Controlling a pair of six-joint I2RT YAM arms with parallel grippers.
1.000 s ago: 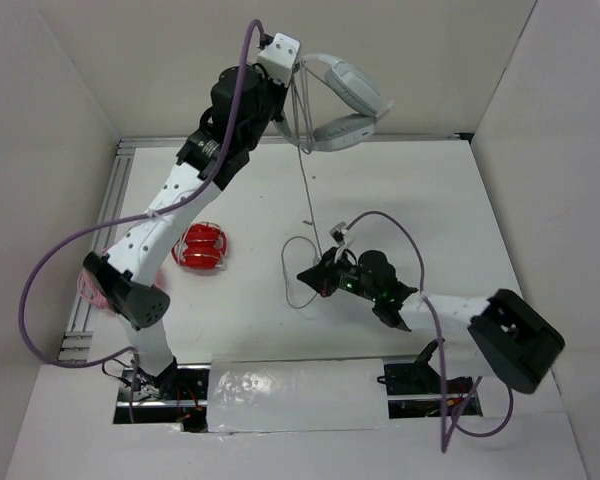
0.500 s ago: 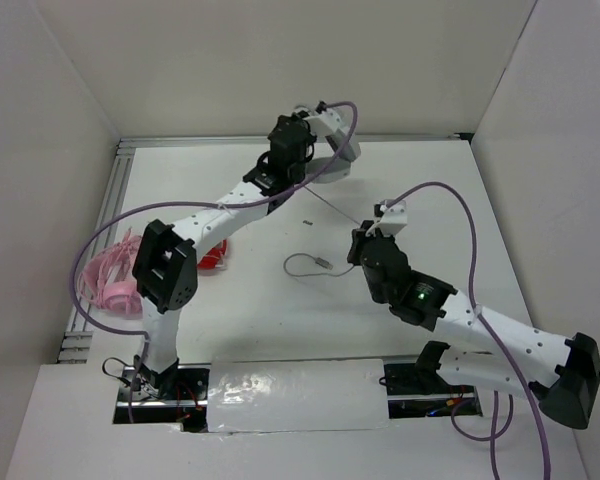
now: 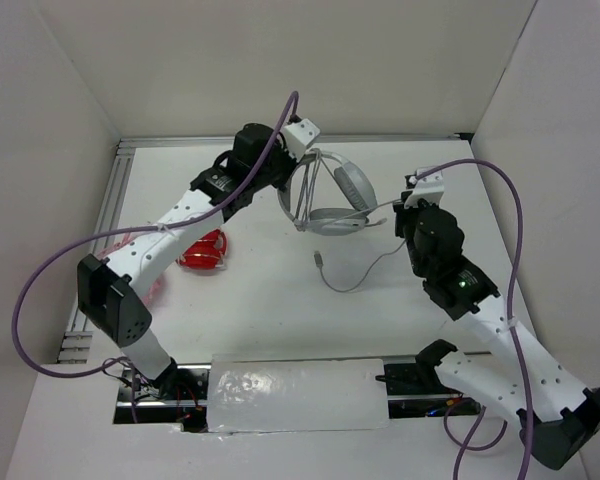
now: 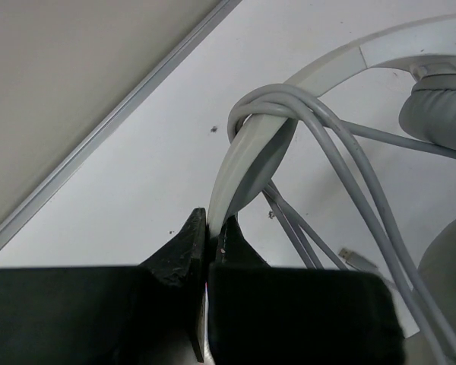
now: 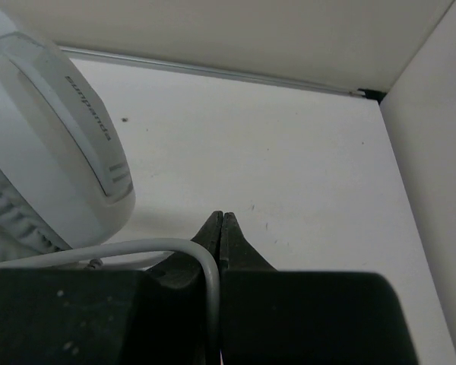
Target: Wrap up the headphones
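The white and light-grey headphones (image 3: 342,198) hang just above the table at the back centre. My left gripper (image 3: 304,156) is shut on the headband (image 4: 235,163), pinching it edge-on between the jaws. Several turns of the thin white cable (image 4: 277,103) are looped round the headband next to the fingers. My right gripper (image 3: 407,200) is to the right of the ear cups and shut on the cable (image 5: 207,268). From there the slack (image 3: 365,275) sags onto the table and ends in the plug (image 3: 320,259). One ear cup (image 5: 57,163) fills the left of the right wrist view.
A red rounded object (image 3: 206,250) lies on the table under the left forearm. A metal rail (image 3: 118,190) runs along the left edge. White walls close in the back and both sides; the right wall (image 3: 550,150) is close to the right arm.
The left arm has swung the headphones from high at the back down and forward. The right gripper has carried the cable from the table's middle to the right and back.
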